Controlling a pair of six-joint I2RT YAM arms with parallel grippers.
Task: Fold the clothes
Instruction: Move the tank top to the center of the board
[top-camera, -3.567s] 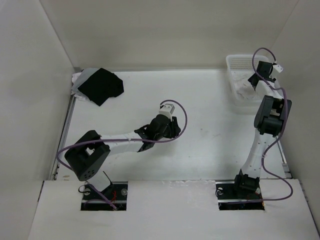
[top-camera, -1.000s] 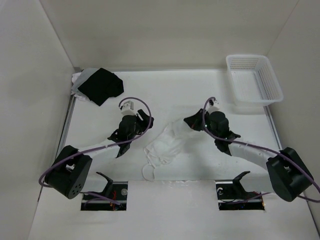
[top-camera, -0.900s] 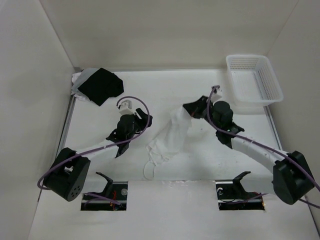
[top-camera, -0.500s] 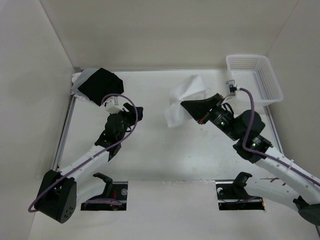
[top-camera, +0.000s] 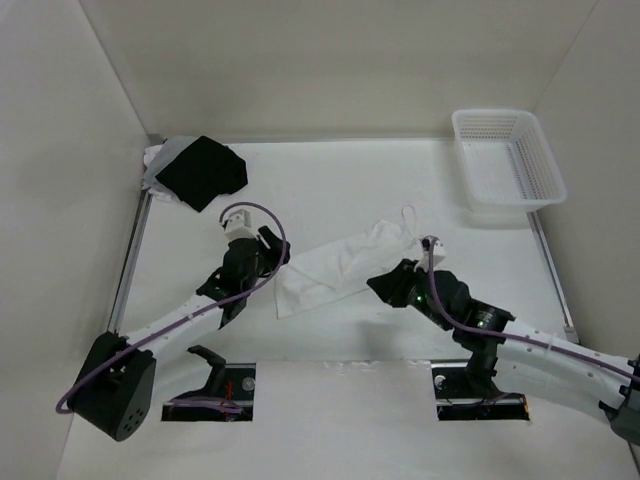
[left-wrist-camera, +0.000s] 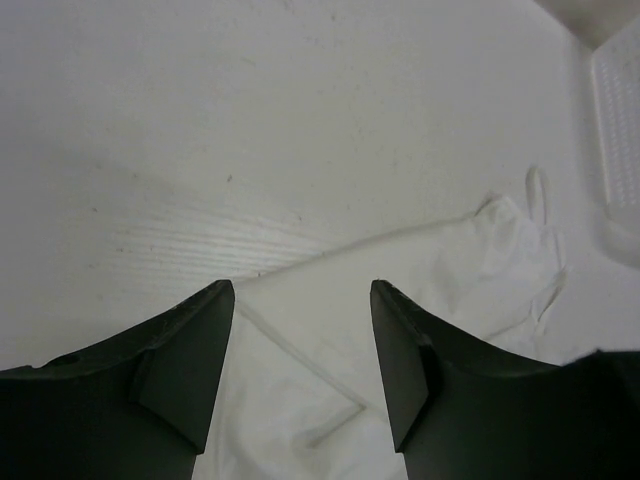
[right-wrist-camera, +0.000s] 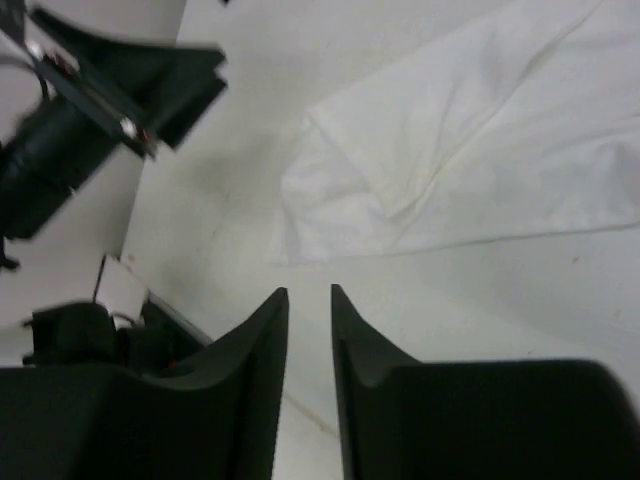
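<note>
The clothes (top-camera: 345, 262), one thin white garment, lie stretched out on the table in a slanted strip. A strap loop (top-camera: 408, 217) sits at the far right end. My left gripper (top-camera: 272, 252) hovers at the near left end, partly open. In the left wrist view the white fabric (left-wrist-camera: 420, 320) lies under and between the fingers of the left gripper (left-wrist-camera: 300, 290), and nothing is gripped. My right gripper (top-camera: 380, 283) is just in front of the garment's middle. In the right wrist view the right gripper (right-wrist-camera: 308, 292) has a narrow empty gap between its jaws, and the garment (right-wrist-camera: 480, 150) lies beyond them.
A black cloth (top-camera: 200, 172) over a pale one lies in the far left corner. A white mesh basket (top-camera: 505, 158) stands at the far right, its edge also in the left wrist view as the basket (left-wrist-camera: 620, 110). White walls enclose the table.
The right gripper, which had lifted and swung the garment, has let it go and drawn back toward me. The garment now lies spread on the table. The left gripper moved to its left end.
</note>
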